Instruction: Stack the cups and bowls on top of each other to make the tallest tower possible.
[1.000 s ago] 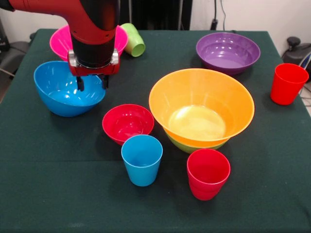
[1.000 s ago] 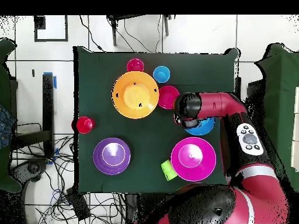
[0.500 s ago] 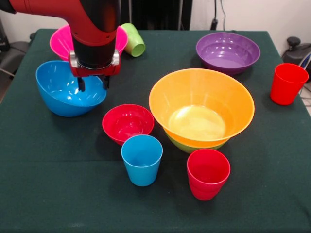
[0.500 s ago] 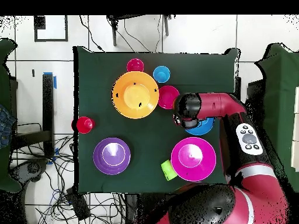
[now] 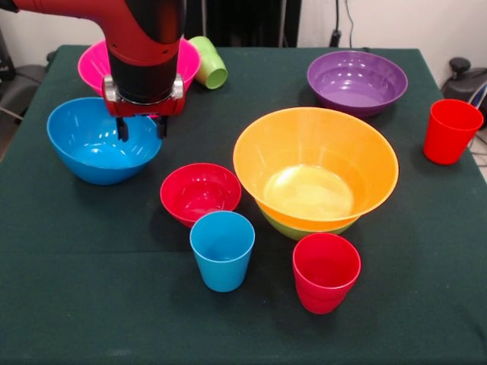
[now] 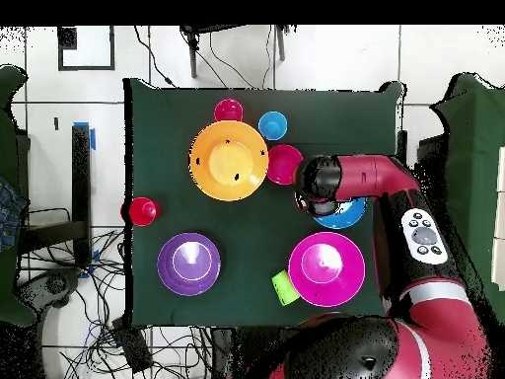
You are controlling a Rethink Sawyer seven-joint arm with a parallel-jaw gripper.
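The blue bowl (image 5: 100,149) sits upright near the table's (image 5: 426,304) left side. The pink bowl (image 5: 95,65) is just behind it and the small red bowl (image 5: 200,192) is near its right. The gripper (image 5: 139,128) hangs over the blue bowl's right rim, one finger inside and one outside, jaws fully open, not squeezing

The glossy red arm (image 5: 114,19) ends in a black cylindrical wrist, ringed below by a silver band with a red plate. Two short black jaws hang beneath. In the overhead view a grey oval button pad (image 6: 422,235) sits on the red arm.
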